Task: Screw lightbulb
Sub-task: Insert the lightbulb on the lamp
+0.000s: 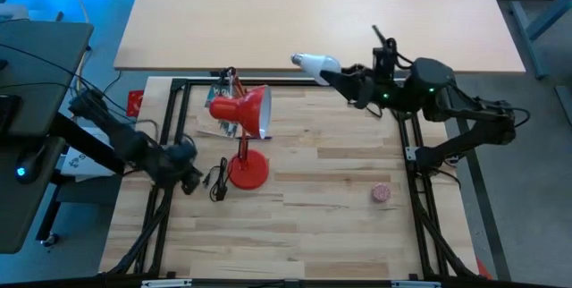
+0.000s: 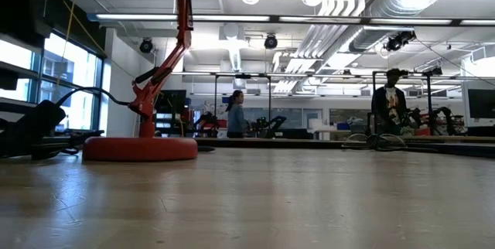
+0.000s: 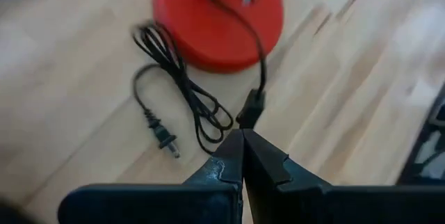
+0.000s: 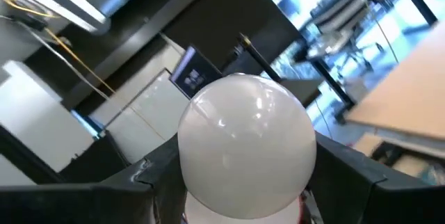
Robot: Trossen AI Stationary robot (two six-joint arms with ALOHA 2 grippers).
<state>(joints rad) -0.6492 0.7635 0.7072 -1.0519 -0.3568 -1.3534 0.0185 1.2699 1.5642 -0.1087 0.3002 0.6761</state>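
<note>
The red lamp lies with its shade (image 1: 243, 109) tipped toward the table's right, and its round base (image 1: 248, 170) rests on the table; the base also shows in the low view (image 2: 139, 148). Its black cord and plug (image 3: 174, 92) lie by the base. My right gripper (image 1: 338, 76) is high over the table's far edge, right of the shade, shut on the white lightbulb (image 1: 309, 61). My left gripper (image 3: 242, 139) is shut and empty well above the table, left of the base (image 1: 191, 179), with its tips pointing toward the cord. My right gripper pinches the lightbulb between its two fingers (image 4: 149, 175) at the wide white globe. The fingers come roughly level from the table's right. The narrow screw base sticks out past the fingertips toward the lamp, lifted clear of the table.
A small pink ball (image 1: 382, 193) lies on the table's right near part. A black metal frame (image 1: 170, 136) runs along the table's edges. A light wooden table (image 1: 268, 20) stands behind. People stand in the room beyond (image 2: 236, 114).
</note>
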